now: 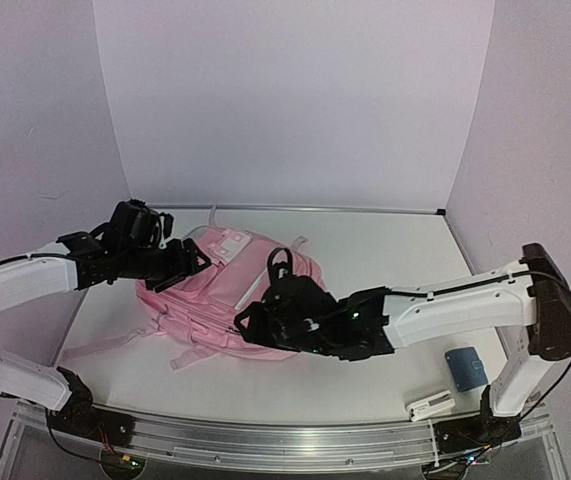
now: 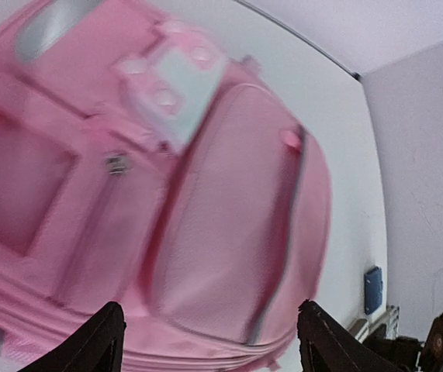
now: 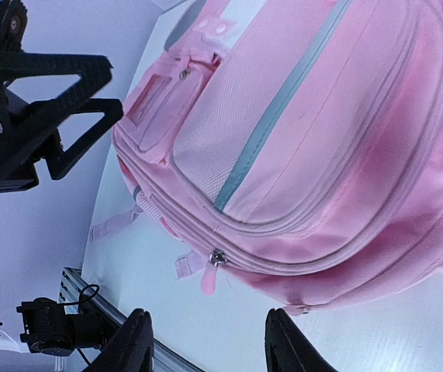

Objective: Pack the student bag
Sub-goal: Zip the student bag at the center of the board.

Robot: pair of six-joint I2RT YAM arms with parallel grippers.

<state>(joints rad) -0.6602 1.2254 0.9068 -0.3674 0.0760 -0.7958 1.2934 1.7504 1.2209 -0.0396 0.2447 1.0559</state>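
Note:
The pink student bag [image 1: 217,298] lies flat on the white table, front pockets up, zips closed. My left gripper [image 1: 193,265] hovers over its far left end, open and empty. In the left wrist view the bag [image 2: 229,194] fills the frame between the spread fingertips of the gripper [image 2: 209,345]. My right gripper [image 1: 247,325] is open and empty, just above the bag's near edge. The right wrist view shows the bag [image 3: 322,132] and a pink zip pull [image 3: 209,273] hanging off its near seam, just beyond the gripper [image 3: 209,341]. The left gripper [image 3: 66,116] shows at the top left of that view.
A small blue case [image 1: 466,367] and a white flat object [image 1: 431,406] lie at the table's near right; the blue case also shows in the left wrist view [image 2: 372,289]. A metal rail [image 1: 265,438] runs along the front edge. Pale walls enclose the table.

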